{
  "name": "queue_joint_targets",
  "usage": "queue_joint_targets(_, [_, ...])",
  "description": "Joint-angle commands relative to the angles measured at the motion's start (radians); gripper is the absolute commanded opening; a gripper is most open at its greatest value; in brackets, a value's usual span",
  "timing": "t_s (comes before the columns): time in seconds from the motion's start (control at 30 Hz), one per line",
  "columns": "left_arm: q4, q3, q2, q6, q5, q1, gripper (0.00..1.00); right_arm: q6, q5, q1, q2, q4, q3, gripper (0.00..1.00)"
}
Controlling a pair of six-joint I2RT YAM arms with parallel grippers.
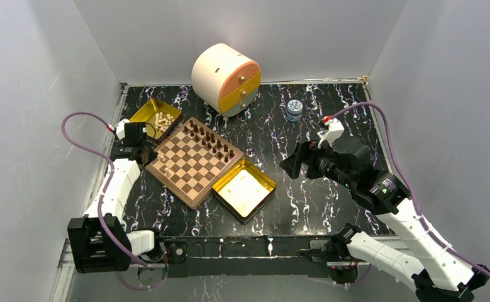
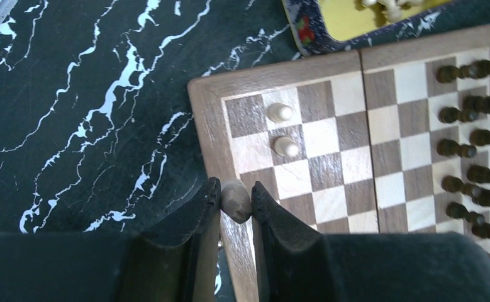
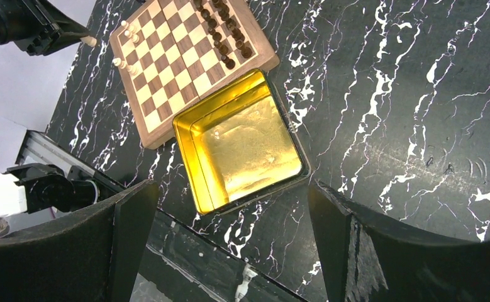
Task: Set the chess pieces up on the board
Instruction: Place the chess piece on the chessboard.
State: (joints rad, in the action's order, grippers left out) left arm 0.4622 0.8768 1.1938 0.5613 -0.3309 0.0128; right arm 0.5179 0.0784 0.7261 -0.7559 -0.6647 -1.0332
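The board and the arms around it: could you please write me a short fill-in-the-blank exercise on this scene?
1. The left gripper is shut on a chess piece whose colour is ____.
2. The right gripper holds nothing, and its jaws stand ____.
3. The two rows of pieces along one edge of the board are all ____.
Missing words: light tan; open; dark brown.

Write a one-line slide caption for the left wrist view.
Left gripper pinches a tan piece over the board rim, near two standing tan pieces.
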Motion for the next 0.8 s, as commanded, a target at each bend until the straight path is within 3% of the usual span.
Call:
queue_joint_targets(0.0, [-0.114, -0.054, -0.003, 0.008, -0.024, 0.03, 0.13, 0.003, -0.001, -0.005, 0.007, 0.025, -0.03, 0.97])
queue_joint_targets(0.23, [-0.223, -0.129, 0.027, 0.04, -0.007, 0.032, 0.12, -0.001, -0.002, -0.003, -0.004, 0.02, -0.061, 0.97])
queue_joint_targets(0.77, [-0.274, -0.157, 0.086, 0.044, 0.032, 0.032, 0.12, -0.007, 0.018, -0.005, 0.019, 0.008, -0.067, 0.97])
